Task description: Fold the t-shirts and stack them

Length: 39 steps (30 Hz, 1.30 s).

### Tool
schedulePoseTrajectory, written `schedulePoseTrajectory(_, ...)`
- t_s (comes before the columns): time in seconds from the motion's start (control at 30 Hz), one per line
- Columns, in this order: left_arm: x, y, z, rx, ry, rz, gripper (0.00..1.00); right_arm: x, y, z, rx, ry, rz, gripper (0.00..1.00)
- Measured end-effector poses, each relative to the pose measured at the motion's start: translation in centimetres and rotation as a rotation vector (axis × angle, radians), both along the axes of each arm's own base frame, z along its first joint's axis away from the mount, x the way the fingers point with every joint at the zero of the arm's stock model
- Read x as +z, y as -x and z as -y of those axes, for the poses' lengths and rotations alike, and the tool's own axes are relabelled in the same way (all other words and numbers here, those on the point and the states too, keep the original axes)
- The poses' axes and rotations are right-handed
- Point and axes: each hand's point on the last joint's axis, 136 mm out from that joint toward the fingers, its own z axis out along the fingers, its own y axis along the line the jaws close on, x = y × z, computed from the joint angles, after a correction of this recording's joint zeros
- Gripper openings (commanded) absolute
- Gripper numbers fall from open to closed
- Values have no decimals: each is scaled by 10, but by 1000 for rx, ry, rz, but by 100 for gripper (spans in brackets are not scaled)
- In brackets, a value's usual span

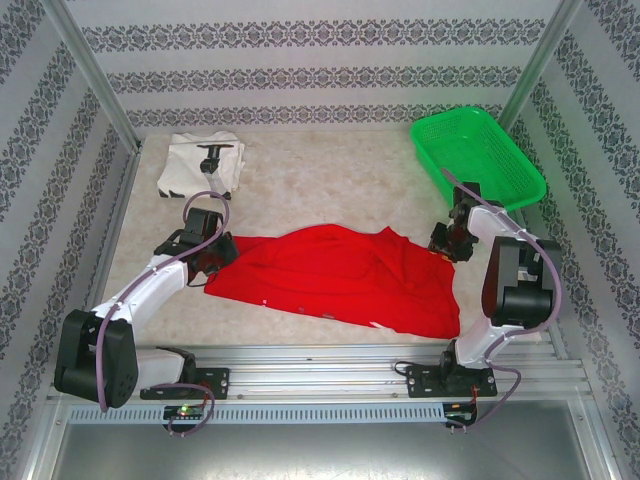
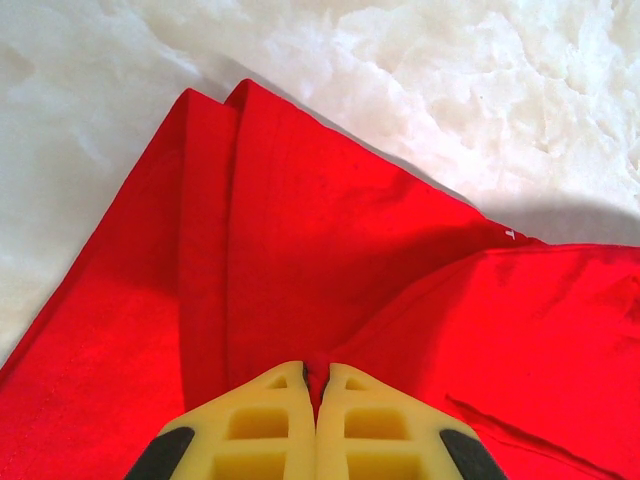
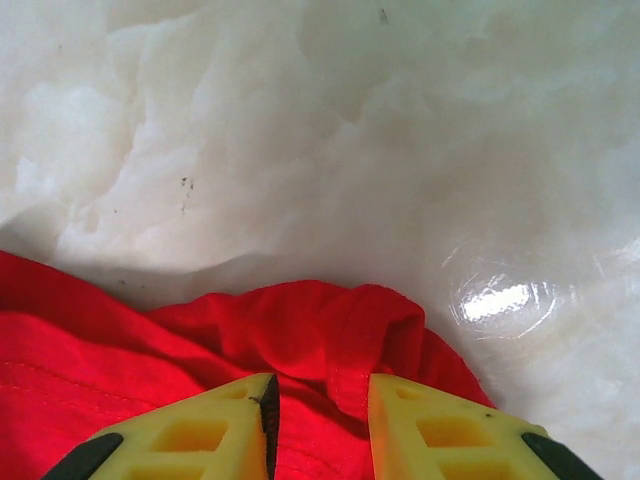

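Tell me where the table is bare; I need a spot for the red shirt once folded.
Bare: the wide stretch behind the red shirt, between the white shirt and the basket. Crowded: the near half, covered by the red shirt.

I see a pale, marbled table (image 1: pixel 330 180). On it the red t-shirt (image 1: pixel 330 275) lies rumpled near the front edge. The white t-shirt (image 1: pixel 195 165) lies folded at the far left corner, and a green basket (image 1: pixel 480 155) sits at the far right corner.
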Motion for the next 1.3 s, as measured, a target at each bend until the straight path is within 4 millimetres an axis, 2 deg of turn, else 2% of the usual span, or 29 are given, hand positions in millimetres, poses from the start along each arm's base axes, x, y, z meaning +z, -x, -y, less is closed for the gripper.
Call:
schedulePoseTrajectory(0.47,-1,-1,0,-3,-2,-2,0,-6,6,-4,11,-20,-10,31)
schedulePoseTrajectory(0.9,0,-3,1,-3,0,8,0,-3,10,-12,31,-43,2,31)
schedulePoseTrajectory(1.1,0,-3,1,-2,0,8,0,-3,10,-20,63,-50,4,25)
schedulePoseTrajectory(1.3,0,-2,0,-3,0,7,0,-3,11,-19,66,-47,1,20)
